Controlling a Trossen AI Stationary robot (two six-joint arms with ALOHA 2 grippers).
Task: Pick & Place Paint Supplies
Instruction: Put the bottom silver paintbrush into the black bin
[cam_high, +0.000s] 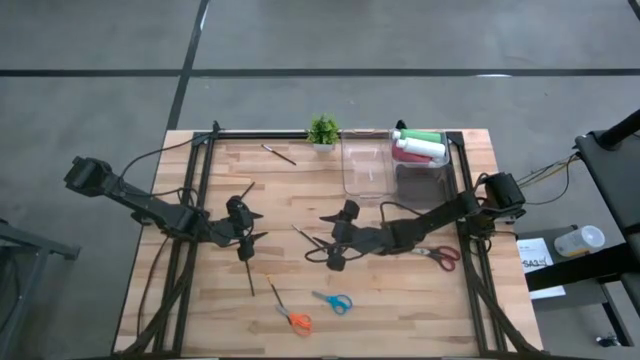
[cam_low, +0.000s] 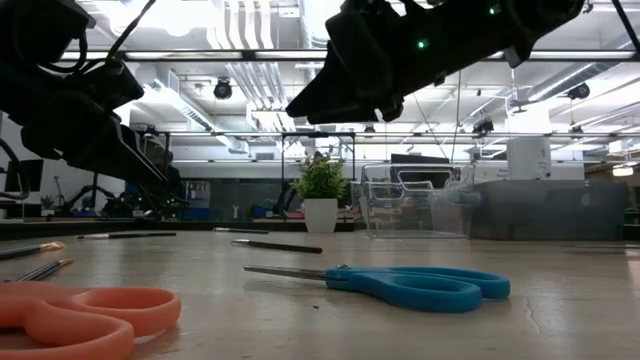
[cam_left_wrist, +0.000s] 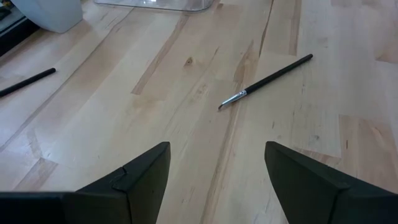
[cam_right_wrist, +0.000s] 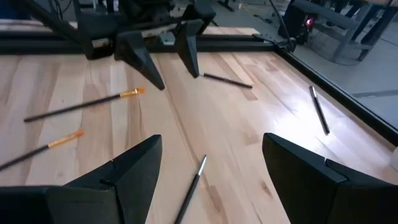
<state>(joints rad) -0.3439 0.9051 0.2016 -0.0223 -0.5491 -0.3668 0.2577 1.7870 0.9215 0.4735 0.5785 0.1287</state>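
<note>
High view: squeeze bottles already sit in the grey bin at the far right of the worktop; brushes still loose. One brush lies mid-worktop between the two arms, another near the potted plant, a third just in front of the left hand.

Handling guess: brushes are light, stiff, thin and lie flat, so they'll roll or skate if nudged. Best to pinch mid-handle, jaws square across the shaft, tips down to the wood. Avoid the bristle end.

Left hand is released, fingers spread wide, hovering low and pointing toward the middle; its wrist view has the centre brush ahead, apart from the fingers.

Right hand is also released and empty, reaching in from the right, well above the worktop, with a brush tip between its fingers.
</note>
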